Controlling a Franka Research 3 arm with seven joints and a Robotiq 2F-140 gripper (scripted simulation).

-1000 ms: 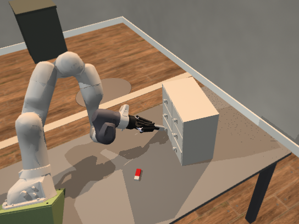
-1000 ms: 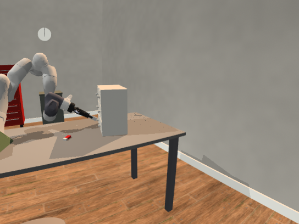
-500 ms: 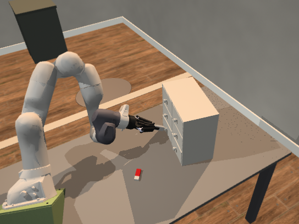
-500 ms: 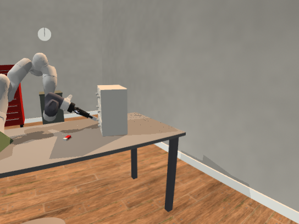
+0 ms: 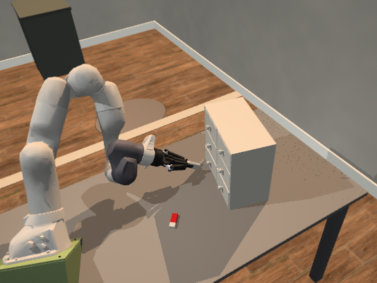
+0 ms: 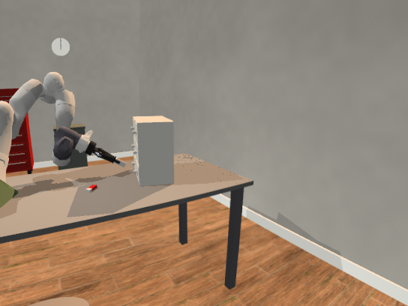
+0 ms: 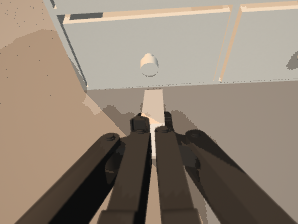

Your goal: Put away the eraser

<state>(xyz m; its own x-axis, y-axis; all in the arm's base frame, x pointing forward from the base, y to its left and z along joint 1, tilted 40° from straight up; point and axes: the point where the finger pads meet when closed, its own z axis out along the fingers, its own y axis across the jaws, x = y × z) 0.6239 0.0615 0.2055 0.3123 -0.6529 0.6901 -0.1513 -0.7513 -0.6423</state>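
Little looked done — the eraser (image 5: 174, 220) lay on the table (image 5: 298, 194), every drawer seemed shut. The gripper (image 5: 195, 165), jaws closed on nothing, hovered just before the chest's (image 5: 242, 139) bottom knob (image 7: 148, 63).

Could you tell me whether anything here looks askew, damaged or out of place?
Nothing stands out. The chest stands square and upright with its drawers pushed in, the eraser lies flat on the table, and the shut claw holds nothing.

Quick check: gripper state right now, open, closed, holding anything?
Gripper: closed, holding nothing, in front of a bottom drawer knob; eraser lies on the table.
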